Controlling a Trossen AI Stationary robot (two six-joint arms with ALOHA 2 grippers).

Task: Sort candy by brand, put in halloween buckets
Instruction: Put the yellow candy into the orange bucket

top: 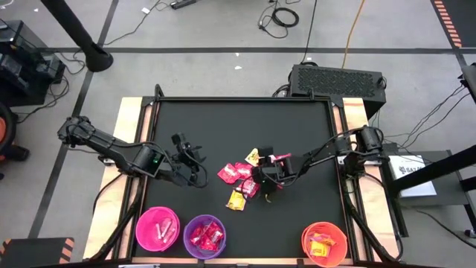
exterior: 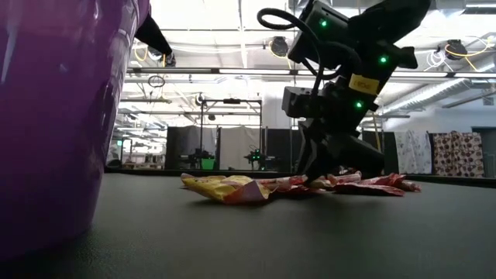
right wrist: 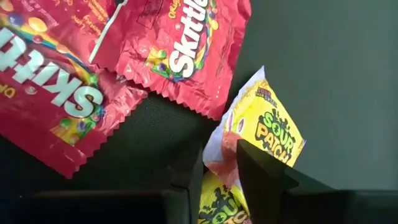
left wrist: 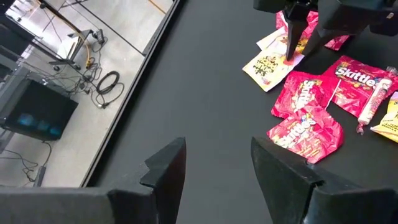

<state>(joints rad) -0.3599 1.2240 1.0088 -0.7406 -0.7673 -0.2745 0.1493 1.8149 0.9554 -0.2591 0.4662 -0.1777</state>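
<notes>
Candy packets lie in a loose pile mid-table (top: 242, 182): red Skittles packets (left wrist: 305, 130) and yellow Sour Patch packets (left wrist: 270, 65). My right gripper (top: 265, 190) stands in the pile, pointing down, partly open around a yellow Sour Patch packet (right wrist: 267, 127). My left gripper (top: 190, 160) is open and empty, left of the pile. Three buckets stand along the near edge, each with packets inside: hot pink (top: 158, 228), purple (top: 204, 236) and orange-red (top: 325, 243). My right gripper has the yellow packet's crumpled edge (right wrist: 219, 165) between its two parted fingers, which come from above and point down. The rest of the packet (right wrist: 273, 134) lies flat on the table beside the right finger (right wrist: 261, 171). In the low view the fingertips (exterior: 310, 177) reach table level.
The purple bucket's wall (exterior: 54, 116) fills the low view's left. A pale roll candy (left wrist: 373, 106) lies among the red packets. The black table top (top: 245, 123) is bare toward its far edge. Wooden rails (top: 126, 149) border its sides.
</notes>
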